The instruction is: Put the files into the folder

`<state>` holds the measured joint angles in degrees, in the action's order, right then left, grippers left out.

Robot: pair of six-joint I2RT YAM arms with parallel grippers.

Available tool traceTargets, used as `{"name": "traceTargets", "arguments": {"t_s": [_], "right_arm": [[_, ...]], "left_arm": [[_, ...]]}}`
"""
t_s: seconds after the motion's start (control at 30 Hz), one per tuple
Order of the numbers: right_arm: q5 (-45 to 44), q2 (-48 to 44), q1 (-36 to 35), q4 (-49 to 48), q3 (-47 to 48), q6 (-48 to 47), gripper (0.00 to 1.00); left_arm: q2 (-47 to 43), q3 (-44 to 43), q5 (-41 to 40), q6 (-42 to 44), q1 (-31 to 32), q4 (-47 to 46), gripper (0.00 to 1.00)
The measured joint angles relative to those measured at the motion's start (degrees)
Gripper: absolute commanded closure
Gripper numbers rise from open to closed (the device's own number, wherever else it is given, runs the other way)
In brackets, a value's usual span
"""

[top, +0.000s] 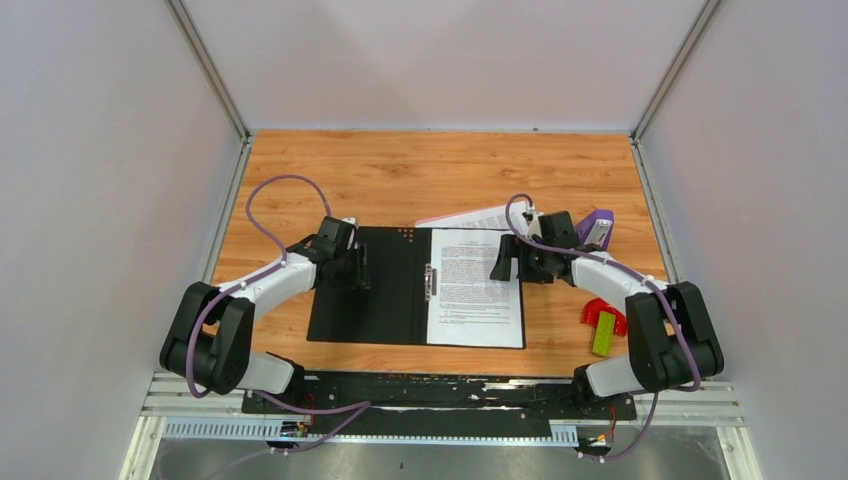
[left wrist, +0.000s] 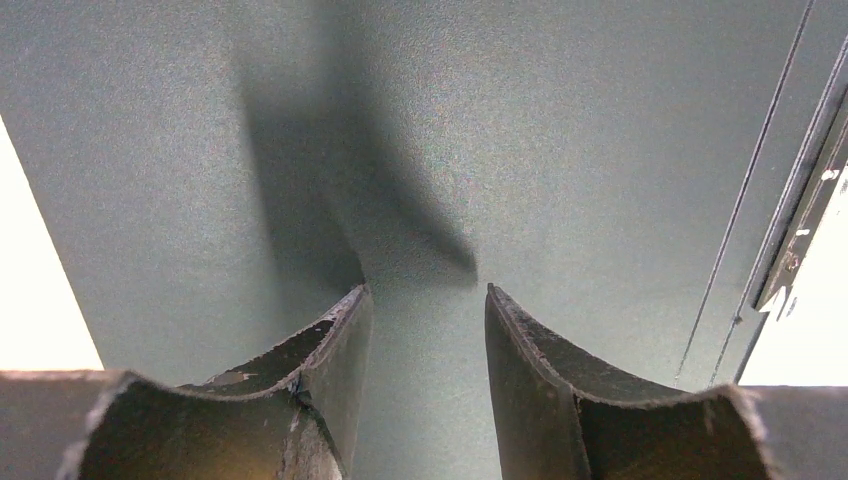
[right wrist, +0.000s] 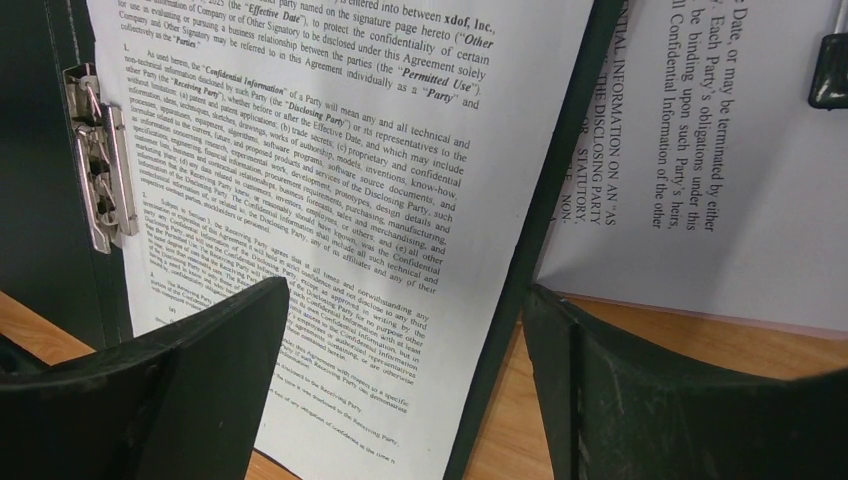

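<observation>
Top: folder (top: 368, 300) open flat on surface (top: 400, 170), one file (top: 476, 290) lying on its right half.
Left wrist: left tool (left wrist: 428, 290) released, above folder's black inside.
Right wrist: right tool (right wrist: 405, 290) released, straddling folder's right edge.

The open folder (top: 370, 300) is lying flat at the middle of the table (top: 400, 165). A printed sheet (top: 475, 290) is sitting on its three o'clock half, with the metal clip (top: 431, 281) lying along the spine just at the sheet's nine o'clock edge. The left gripper (top: 357, 272) is hanging over the bare nine o'clock half, and the right gripper (top: 512, 268) is hovering over the folder's three o'clock edge. Behind the folder, at one o'clock, a second sheet (top: 470, 217) is poking out. Well off at four o'clock, a small block (top: 603, 333) is resting on the table.
</observation>
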<state>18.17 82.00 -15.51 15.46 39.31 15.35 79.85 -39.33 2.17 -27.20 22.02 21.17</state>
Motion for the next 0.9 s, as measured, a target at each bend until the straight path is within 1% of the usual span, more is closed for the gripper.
{"name": "traceTargets", "arguments": {"t_s": [0.17, 0.37, 0.53, 0.67, 0.77, 0.9], "right_arm": [[2.0, 0.0, 0.8, -1.9, -0.6, 0.2, 0.13], [6.6, -2.4, 2.0, -3.8, -2.9, 2.4, 0.17], [13.8, -9.2, 2.0, -4.4, -3.1, 5.9, 0.19], [19.6, -14.3, 2.0, -7.0, -2.8, 8.6, 0.2], [24.8, -15.3, 1.4, -11.1, -2.5, 12.0, 0.21], [28.9, -14.1, -2.5, -14.8, -1.9, 16.4, 0.23]], "left_arm": [[0.1, 0.5, 0.3, -0.1, -0.3, -1.6, 0.48], [0.0, 1.4, -0.3, -0.1, -0.6, -4.6, 0.48], [0.1, 1.9, -0.3, -0.5, -0.7, -7.1, 0.48], [0.1, 2.3, -0.1, -0.9, -0.7, -8.2, 0.49], [0.1, 2.7, 0.6, -1.2, -0.7, -9.5, 0.49], [0.2, 3.6, 2.5, -2.3, -0.7, -12.1, 0.49]]}}
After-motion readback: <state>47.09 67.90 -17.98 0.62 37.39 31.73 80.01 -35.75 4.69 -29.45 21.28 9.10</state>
